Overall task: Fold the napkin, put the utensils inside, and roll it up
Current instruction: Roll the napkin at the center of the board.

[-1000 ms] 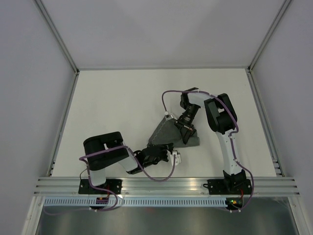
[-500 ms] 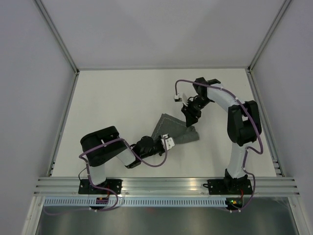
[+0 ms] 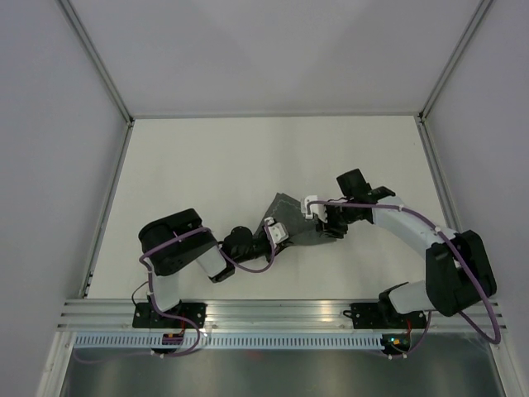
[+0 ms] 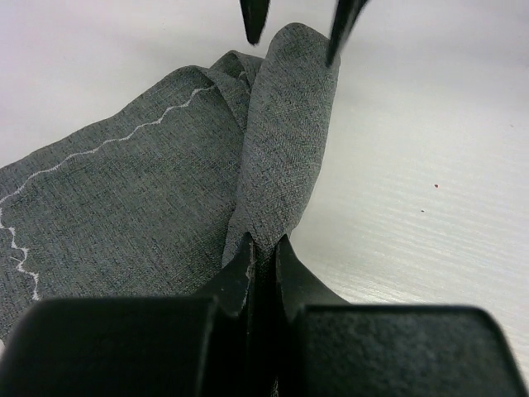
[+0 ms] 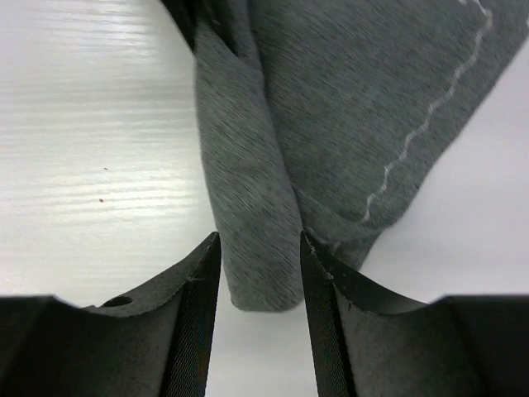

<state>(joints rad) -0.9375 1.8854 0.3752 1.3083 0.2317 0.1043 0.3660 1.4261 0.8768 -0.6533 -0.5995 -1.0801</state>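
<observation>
The napkin (image 3: 294, 217) lies in the middle of the table (image 3: 207, 165), already folded and partly rolled into a tight tube along one side, with a flat flap left to wind in. The left hand (image 4: 263, 256) is clamped on one end of that tube, and the right hand (image 5: 259, 248) has its fingers apart, straddling the other end. No fork shows in any view, so I cannot tell whether it is tucked inside.
</observation>
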